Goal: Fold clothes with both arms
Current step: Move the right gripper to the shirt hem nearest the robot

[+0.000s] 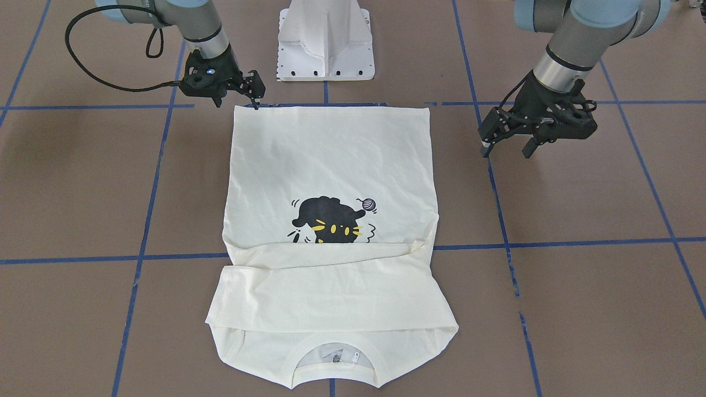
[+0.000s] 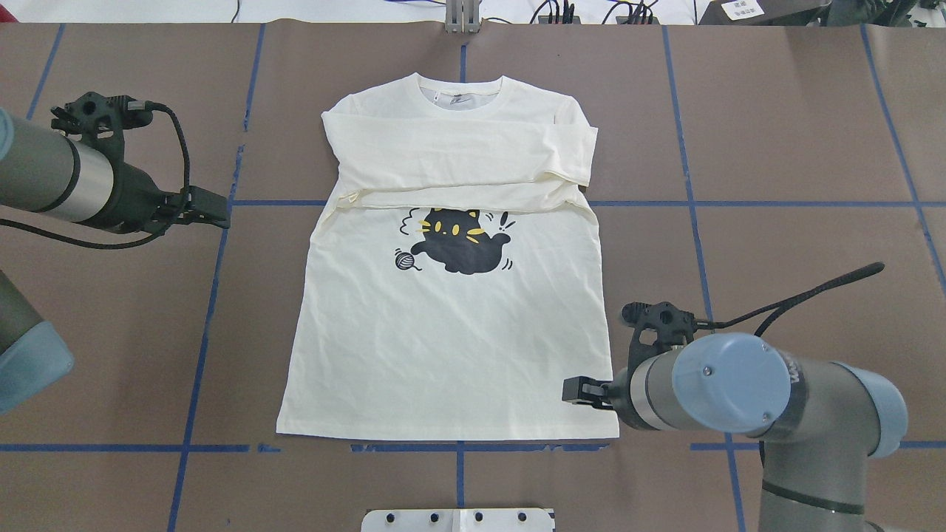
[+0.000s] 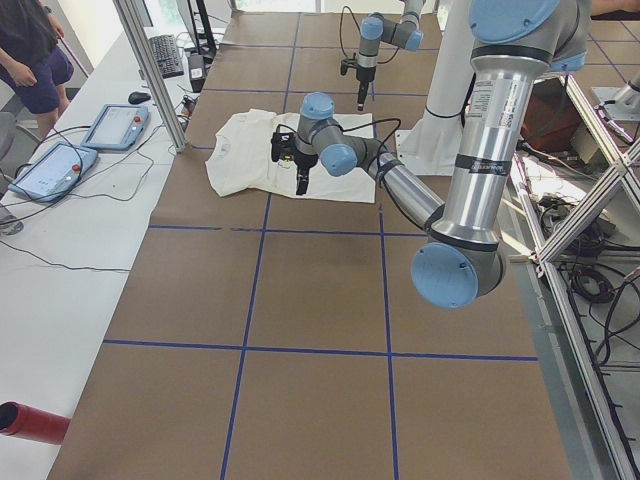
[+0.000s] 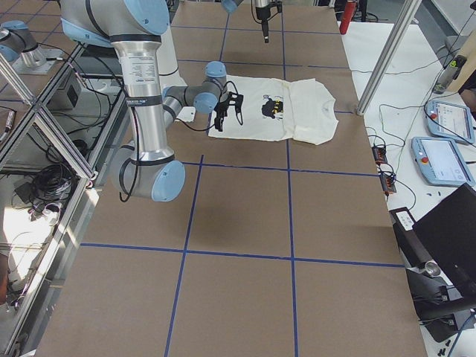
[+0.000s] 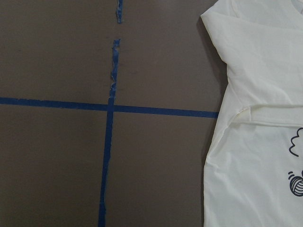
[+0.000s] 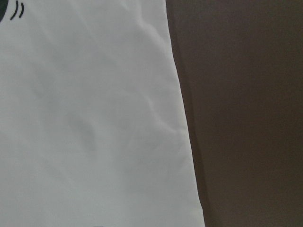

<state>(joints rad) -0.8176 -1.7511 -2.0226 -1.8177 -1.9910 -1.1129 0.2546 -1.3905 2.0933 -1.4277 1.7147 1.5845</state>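
At the left, the left gripper (image 1: pixel 506 149) is held over the bare brown table (image 2: pixel 798 148), clear of the shirt's edge, with its fingers seen spread apart. In the middle, the cream T-shirt (image 2: pixel 443 347) is laid flat, cat print up, sleeves folded across the chest, collar away from the robot. At the right, the right gripper (image 1: pixel 237 103) is set at the hem corner, jaws likewise apart.

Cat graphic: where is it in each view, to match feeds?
Overhead exterior: cat graphic at centre, below the folded sleeves.
Exterior front-facing: cat graphic at centre, above them.
Exterior left: hidden behind the left arm.
Exterior right: cat graphic mid-shirt, left of the sleeves.
Left wrist-mounted: only its yarn ball, right edge.
Right wrist-mounted: only black marks, top-left corner.
Shared landmark: sleeve fold at cat's head.
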